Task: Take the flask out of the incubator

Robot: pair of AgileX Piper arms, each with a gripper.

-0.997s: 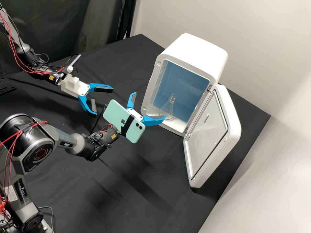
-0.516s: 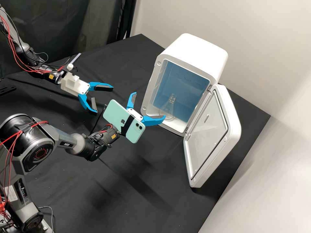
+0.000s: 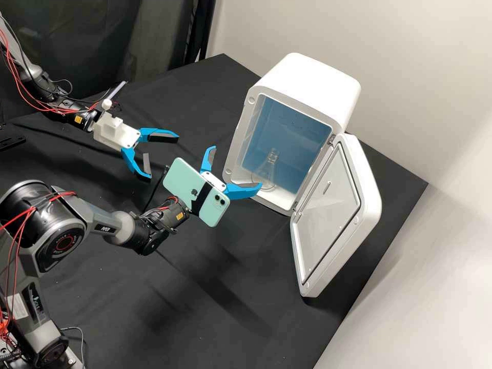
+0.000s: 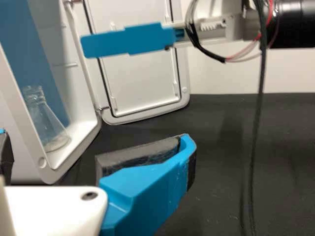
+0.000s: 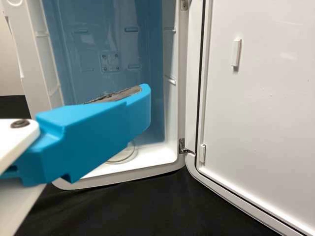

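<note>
At the mouth of the incubator (image 3: 307,84): right gripper (image 3: 233,170), spread wide, empty
Left gripper (image 3: 161,156): wide, farther back over black bench (image 3: 205,297)
Flask (image 3: 270,164): clear conical glass inside the glossy white box; base partly hidden by finger (image 3: 243,192)

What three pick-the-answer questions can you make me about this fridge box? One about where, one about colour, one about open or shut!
1. Where is the flask compared with the incubator?
A. on top of it
B. inside it
C. behind it

2. What colour are the incubator's inner walls?
A. red
B. blue
C. green

3. How is the incubator's door?
A. shut
B. taken off
C. swung open

Answers:
1 B, the flask stands on the incubator's floor.
2 B, the walls behind the flask are blue.
3 C, the door hangs open on its hinges.
</note>
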